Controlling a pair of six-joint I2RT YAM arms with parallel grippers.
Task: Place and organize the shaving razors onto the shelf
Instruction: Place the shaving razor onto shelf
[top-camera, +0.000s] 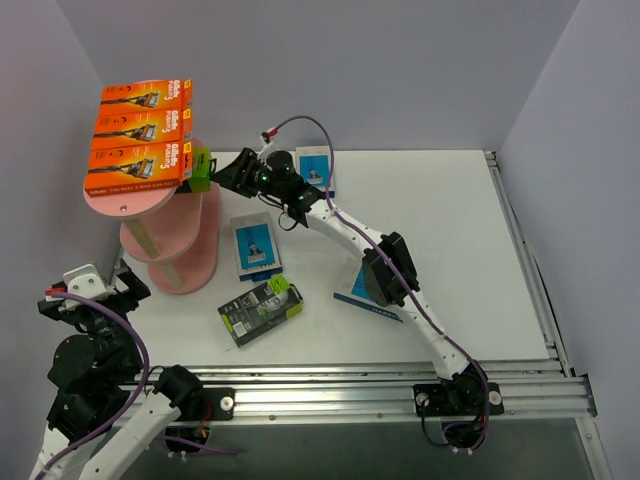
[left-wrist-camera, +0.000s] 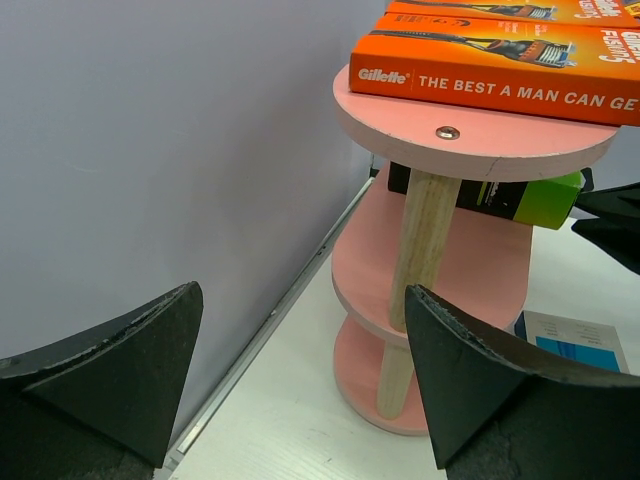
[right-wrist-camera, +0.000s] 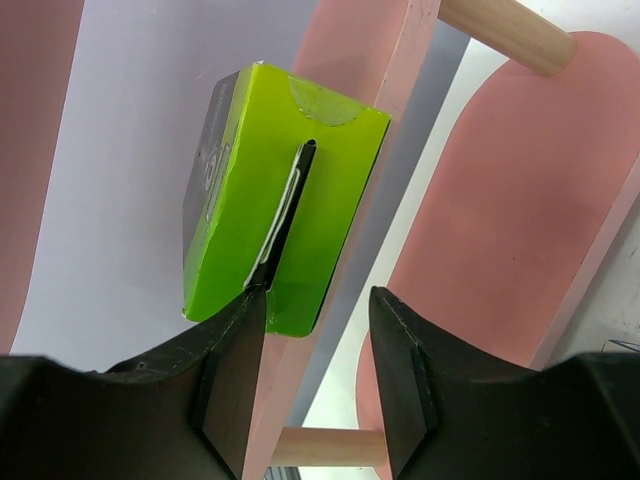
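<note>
Under shelf's top board, lime pack part-hidden, right jaws parted, left jaws wide.

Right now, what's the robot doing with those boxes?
The right arm's fingers sit parted at the lime end of a black-and-green razor pack lying on the middle board of the pink shelf. Three orange packs fill the top board. The left fingers hang open, holding nothing. Other packs lie on the table.

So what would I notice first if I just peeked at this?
Three bright orange razor packs lie side by side on top of the pink shelf, far left. Just under them, a lime-green-ended pack pokes out from the second board, with the right end effector right at it.
</note>
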